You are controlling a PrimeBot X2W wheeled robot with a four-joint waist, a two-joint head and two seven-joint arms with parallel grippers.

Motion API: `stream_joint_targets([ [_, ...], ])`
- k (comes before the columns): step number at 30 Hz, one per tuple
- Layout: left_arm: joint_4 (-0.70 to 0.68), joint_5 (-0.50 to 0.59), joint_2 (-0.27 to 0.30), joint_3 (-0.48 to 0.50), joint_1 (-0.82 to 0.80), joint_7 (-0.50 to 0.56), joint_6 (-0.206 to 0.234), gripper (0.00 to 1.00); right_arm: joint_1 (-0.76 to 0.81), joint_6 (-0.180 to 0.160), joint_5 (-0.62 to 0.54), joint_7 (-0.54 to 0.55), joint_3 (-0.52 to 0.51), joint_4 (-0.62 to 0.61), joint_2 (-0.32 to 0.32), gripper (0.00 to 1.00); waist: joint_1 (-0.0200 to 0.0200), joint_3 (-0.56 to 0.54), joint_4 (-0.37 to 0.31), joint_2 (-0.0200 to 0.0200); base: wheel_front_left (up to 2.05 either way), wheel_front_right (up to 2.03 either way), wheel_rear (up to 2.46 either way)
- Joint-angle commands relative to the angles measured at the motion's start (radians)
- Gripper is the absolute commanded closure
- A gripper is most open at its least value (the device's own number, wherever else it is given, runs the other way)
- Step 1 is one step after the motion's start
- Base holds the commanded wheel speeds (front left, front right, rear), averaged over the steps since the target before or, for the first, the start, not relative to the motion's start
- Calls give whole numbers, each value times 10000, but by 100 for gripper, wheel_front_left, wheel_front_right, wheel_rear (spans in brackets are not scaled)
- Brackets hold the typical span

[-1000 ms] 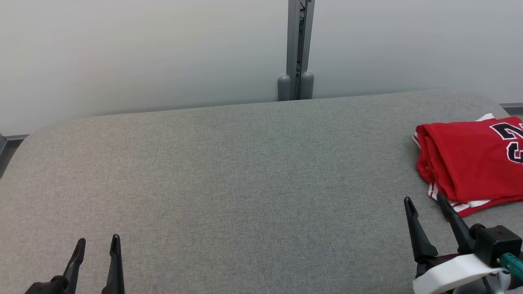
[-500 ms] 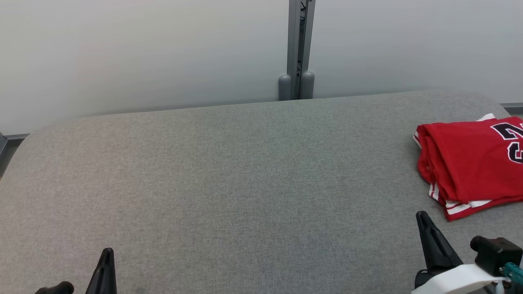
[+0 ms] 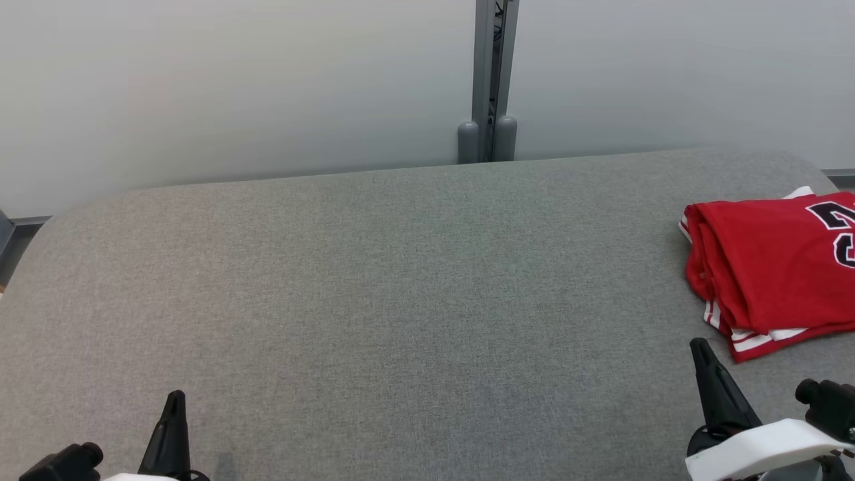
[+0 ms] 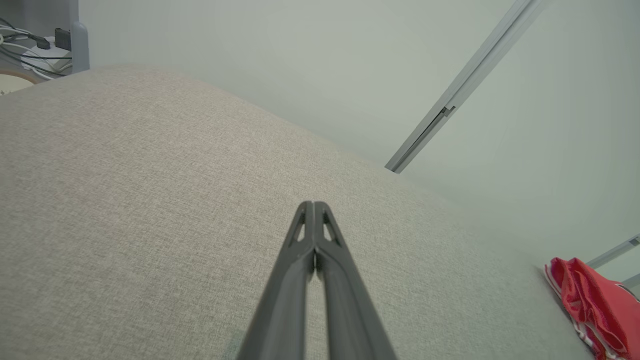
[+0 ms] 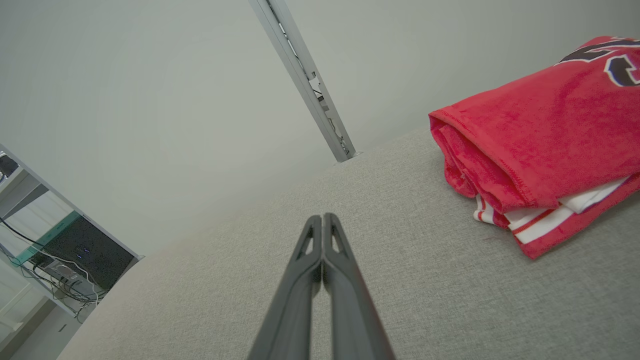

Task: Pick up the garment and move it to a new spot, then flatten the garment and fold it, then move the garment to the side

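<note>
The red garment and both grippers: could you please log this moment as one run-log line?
garment: folded, at right side of grey surface | left gripper: shut, empty | right gripper: shut, empty, apart from garment

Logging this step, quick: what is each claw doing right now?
Left claw: closed, holding nothing.
Right claw: closed, holding nothing, clear of the folded red garment.

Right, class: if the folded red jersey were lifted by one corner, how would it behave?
Probably floppy: the jersey lies in soft, rolled layers. It would likely unfold, since nothing pins those layers. Pushed, it may bunch on the cloth-covered table rather than slide.
</note>
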Motion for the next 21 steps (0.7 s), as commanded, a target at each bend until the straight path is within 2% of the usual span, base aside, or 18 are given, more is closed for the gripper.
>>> stream_joint_targets([
  [1,-39,-393,29,170,-370,65,-142,100,-314,0,493,54,-54,-81,-115,100,0,3,7,0,0,0,0],
  [21,433,-2577,-387,648,-1029,639,-785,100,-640,1,3294,302,-218,305,-203,100,0,33,78,0,0,0,0],
])
